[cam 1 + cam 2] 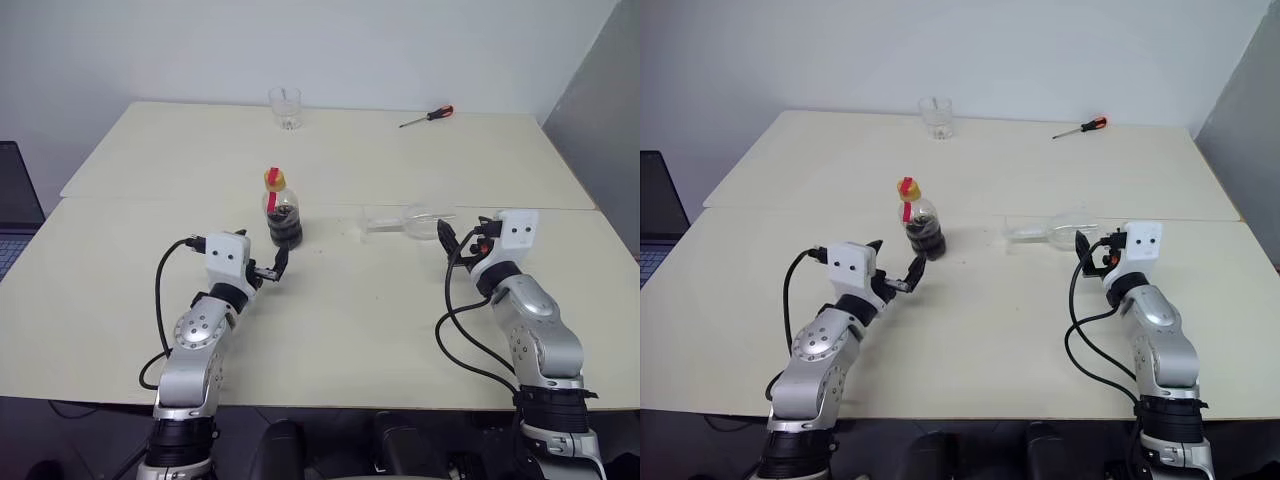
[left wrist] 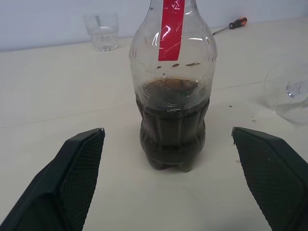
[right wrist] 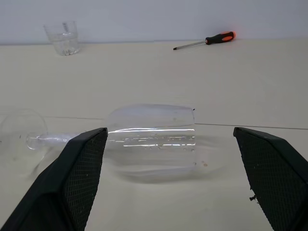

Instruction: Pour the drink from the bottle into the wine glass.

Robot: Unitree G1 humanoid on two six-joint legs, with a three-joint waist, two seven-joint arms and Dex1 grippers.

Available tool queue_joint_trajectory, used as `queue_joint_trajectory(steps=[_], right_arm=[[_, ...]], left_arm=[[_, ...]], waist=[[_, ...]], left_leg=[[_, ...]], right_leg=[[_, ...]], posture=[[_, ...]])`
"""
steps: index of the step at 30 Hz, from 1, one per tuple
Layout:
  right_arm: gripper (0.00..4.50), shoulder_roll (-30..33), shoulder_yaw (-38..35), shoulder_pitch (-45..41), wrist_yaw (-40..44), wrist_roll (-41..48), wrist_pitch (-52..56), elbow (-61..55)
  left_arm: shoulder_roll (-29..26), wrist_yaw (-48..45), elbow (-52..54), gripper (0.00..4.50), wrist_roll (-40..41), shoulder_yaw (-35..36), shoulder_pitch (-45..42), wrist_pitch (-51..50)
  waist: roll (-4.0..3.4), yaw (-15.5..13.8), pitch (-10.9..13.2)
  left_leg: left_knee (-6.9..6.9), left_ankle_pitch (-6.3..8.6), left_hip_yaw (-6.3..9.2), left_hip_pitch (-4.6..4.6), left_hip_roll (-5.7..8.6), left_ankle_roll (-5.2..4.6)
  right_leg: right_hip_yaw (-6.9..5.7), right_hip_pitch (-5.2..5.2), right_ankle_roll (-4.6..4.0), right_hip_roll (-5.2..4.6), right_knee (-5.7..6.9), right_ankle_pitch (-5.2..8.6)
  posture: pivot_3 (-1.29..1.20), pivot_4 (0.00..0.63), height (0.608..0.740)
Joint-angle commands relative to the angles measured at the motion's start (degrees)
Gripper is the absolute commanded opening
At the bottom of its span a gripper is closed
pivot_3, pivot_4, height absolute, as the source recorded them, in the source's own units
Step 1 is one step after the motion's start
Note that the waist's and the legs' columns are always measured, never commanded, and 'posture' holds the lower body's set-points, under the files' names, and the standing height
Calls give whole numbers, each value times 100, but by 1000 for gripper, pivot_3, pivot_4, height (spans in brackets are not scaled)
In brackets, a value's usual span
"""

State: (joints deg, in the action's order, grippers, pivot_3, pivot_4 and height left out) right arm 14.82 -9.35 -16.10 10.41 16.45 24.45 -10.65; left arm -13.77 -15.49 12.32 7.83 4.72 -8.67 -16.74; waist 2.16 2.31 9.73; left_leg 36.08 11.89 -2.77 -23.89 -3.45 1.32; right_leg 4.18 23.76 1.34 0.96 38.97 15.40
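Upright, bottle (image 2: 172,91) with plain red label, seemingly no readable text, wine glass (image 3: 144,134) toppled, left hand (image 1: 268,268) and right hand (image 1: 1092,250) spread wide, empty.

Two cream tables (image 1: 330,330) pushed together before a plain white wall (image 1: 300,45).

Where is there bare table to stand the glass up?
Bare table spreads between the left gripper and right gripper, nearer than the bottle and the wine glass lying on its side. Also free: between tumbler and screwdriver. Tightest around bottle and glass.
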Motion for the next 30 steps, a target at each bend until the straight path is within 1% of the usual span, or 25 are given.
queue_joint_trajectory(steps=[1, 4, 8, 11, 13, 15, 16, 21, 25, 30], right_arm=[[4475, 135, -46, -24, 122, 70, 46, -426], [4475, 183, 16, -5, 305, 262, 238, -698], [4475, 195, 123, 129, 552, 457, 466, -932], [4475, 220, 239, 225, 786, 666, 651, -1147], [4475, 315, 532, 275, 1111, 823, 847, -1376], [4475, 377, 751, 237, 1260, 895, 1008, -1518], [4475, 401, 821, 210, 1299, 926, 1074, -1572], [4475, 658, 1247, 146, 1672, 1139, 1548, -1789], [4475, 644, 1270, 102, 1679, 1154, 1562, -1753], [4475, 650, 1291, 63, 1690, 1118, 1566, -1743]], left_arm=[[-40, -28, 101, 4500, -5, -51, -109, 47], [-74, -272, 259, 4500, 291, 17, -51, -44], [-301, -348, 423, 4500, 260, 108, 96, -98], [-361, -323, 544, 4500, 306, 150, 182, -168], [-309, -100, 330, 4500, 107, 105, 59, -184], [-232, 146, 99, 4500, -83, 26, -169, -202], [-153, 193, 29, 4500, -53, 14, -273, -207], [42, 37, -455, 4500, -98, -297, -721, -12], [156, 284, -1059, 4500, -235, -249, -1099, 205], [148, 180, -1570, 4500, -322, -316, -1269, 600]], waist=[[0, -1, 0], [0, 1, 0], [0, 4, 0], [0, 2, 0], [0, -1, 0], [0, -6, 0], [1, -14, 0], [4, -49, 0], [5, -49, 0], [5, -45, 1]], left_leg=[[0, 0, 0, 0, 0, 0], [0, 0, 0, 0, 0, 0], [-1, 0, 5, 1, -2, 0], [-1, 0, 7, 0, -3, 0], [0, 0, 7, 0, -1, 0], [1, 0, 9, 0, -1, 0], [1, 0, 14, 1, 1, 0], [3, 0, 20, -2, 4, 0], [4, 0, 26, -1, 7, 0], [2, 0, 39, -1, 31, 0]], right_leg=[[0, 0, 0, 0, 0, 0], [0, 0, 0, 0, 0, 0], [-2, 0, 0, 3, 0, 0], [-3, 0, -1, 2, 0, 1], [-3, -1, -1, 0, 0, 1], [-4, -2, 0, 0, 0, 1], [-8, -5, 0, 0, 0, 1], [-12, -9, 0, 1, -6, 2], [-15, -12, 0, 2, -6, 1], [-21, -11, 0, 8, -5, 2]], posture=[[0, 150, 740], [0, 150, 740], [0, 150, 740], [0, 150, 740], [0, 150, 740], [0, 150, 740], [0, 150, 740], [0, 150, 740], [0, 150, 740], [0, 150, 740]])
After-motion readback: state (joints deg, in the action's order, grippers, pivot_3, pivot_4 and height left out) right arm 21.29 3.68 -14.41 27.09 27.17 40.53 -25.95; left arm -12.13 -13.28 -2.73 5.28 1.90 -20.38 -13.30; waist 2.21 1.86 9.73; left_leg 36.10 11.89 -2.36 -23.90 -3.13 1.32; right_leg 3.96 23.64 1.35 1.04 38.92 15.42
